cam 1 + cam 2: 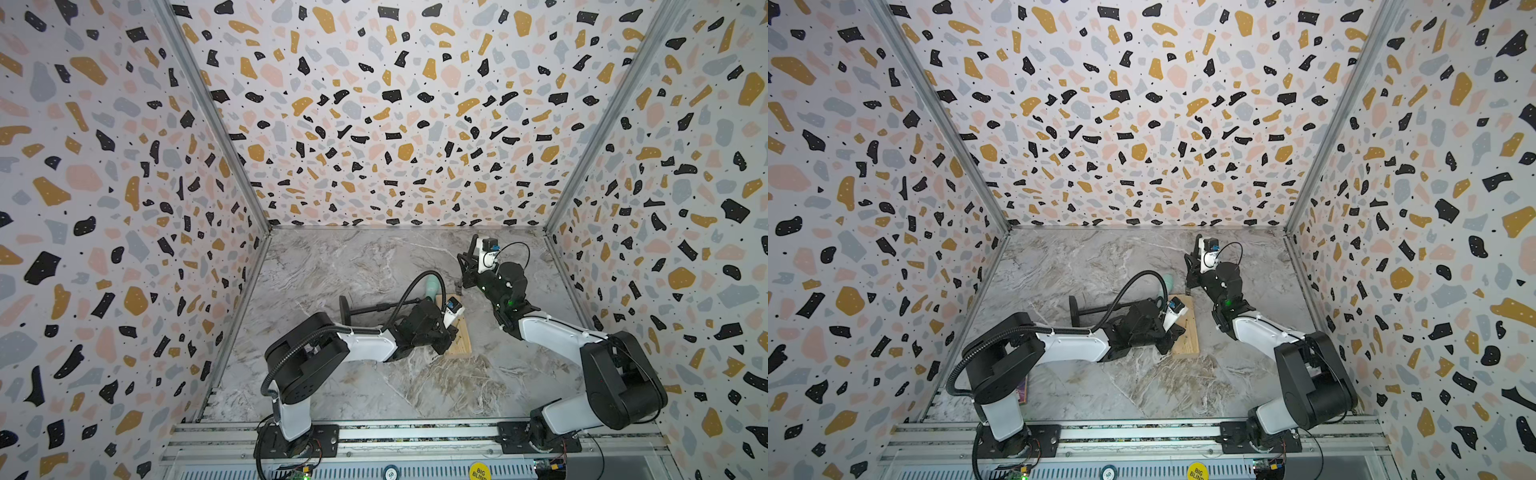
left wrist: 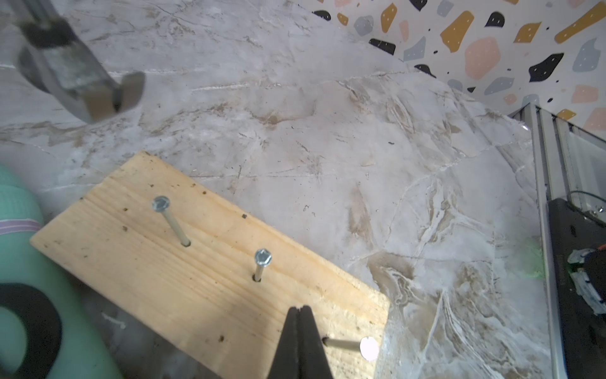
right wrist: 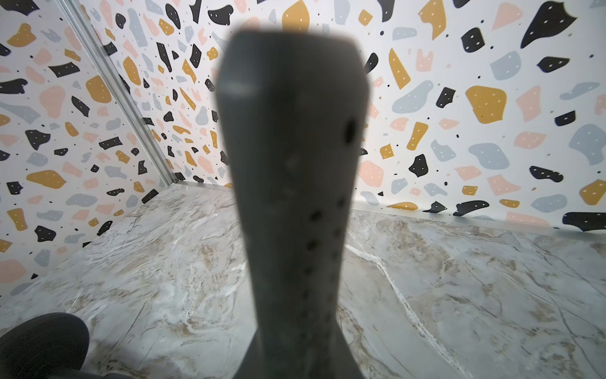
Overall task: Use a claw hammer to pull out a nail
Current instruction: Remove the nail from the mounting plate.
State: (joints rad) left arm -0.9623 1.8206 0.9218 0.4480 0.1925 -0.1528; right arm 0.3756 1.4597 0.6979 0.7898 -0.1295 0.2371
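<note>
My right gripper (image 1: 466, 272) is shut on the black handle (image 3: 292, 197) of the claw hammer, which stands upright in it. The silvery head (image 2: 82, 82) hangs just beyond the far end of the wooden block (image 2: 164, 279), claw toward the wood. The head (image 1: 458, 286) shows small in both top views. Three nails stand out of the block: one (image 2: 170, 220) near the hammer, one (image 2: 262, 262) in the middle, and one (image 2: 351, 344) leaning low at the near end. My left gripper (image 2: 299, 308) is shut and empty, tips down on the block beside the leaning nail.
A mint-green tool (image 2: 19, 262) lies against the block's left side. The long black rod with disc ends (image 1: 365, 309) lies left of it, partly under my left arm. Patterned walls close in the marble table (image 1: 374, 395) on three sides.
</note>
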